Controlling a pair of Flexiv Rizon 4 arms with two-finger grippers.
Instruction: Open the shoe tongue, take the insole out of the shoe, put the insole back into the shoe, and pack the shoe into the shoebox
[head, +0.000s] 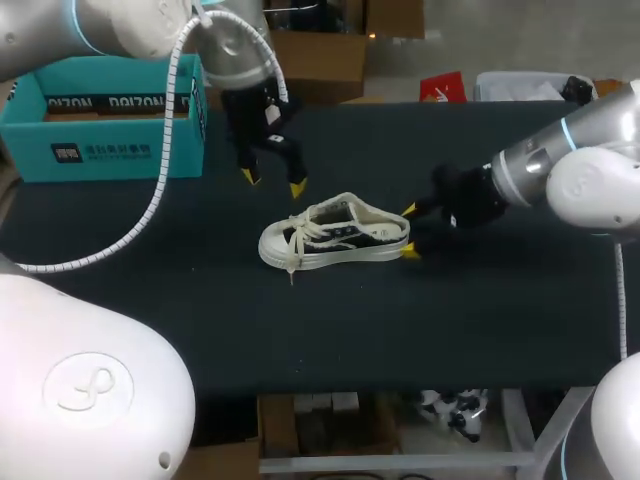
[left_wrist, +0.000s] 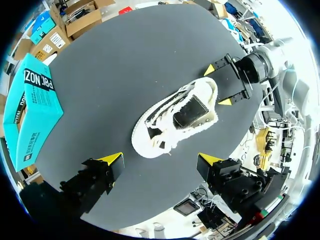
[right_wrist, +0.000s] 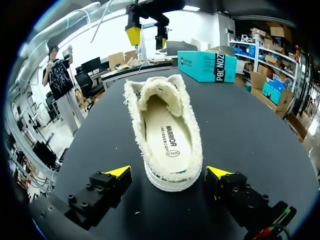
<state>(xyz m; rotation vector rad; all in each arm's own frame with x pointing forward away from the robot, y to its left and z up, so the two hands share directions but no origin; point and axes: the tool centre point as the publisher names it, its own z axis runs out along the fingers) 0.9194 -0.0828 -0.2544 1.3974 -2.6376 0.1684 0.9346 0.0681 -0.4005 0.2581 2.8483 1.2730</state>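
A white canvas shoe (head: 335, 240) lies upright mid-table with its toe to the left and its laces loose. Its cream insole (right_wrist: 167, 137) lies inside, and the tongue (right_wrist: 161, 94) stands up at the far end. My right gripper (head: 409, 231) is open at the heel, with one fingertip (right_wrist: 119, 171) on each side and neither touching. In the right wrist view the heel (right_wrist: 172, 180) sits between the tips of that gripper (right_wrist: 168, 172). My left gripper (head: 272, 183) hangs open above the table just behind the toe. The left wrist view looks down past that gripper (left_wrist: 161, 160) onto the shoe (left_wrist: 175, 120).
An open teal shoebox (head: 110, 120) stands at the back left corner of the dark table (head: 330, 340), also seen as the box (left_wrist: 32, 110) beside my left gripper. A white cable (head: 165, 170) hangs from my left arm over the table's left part.
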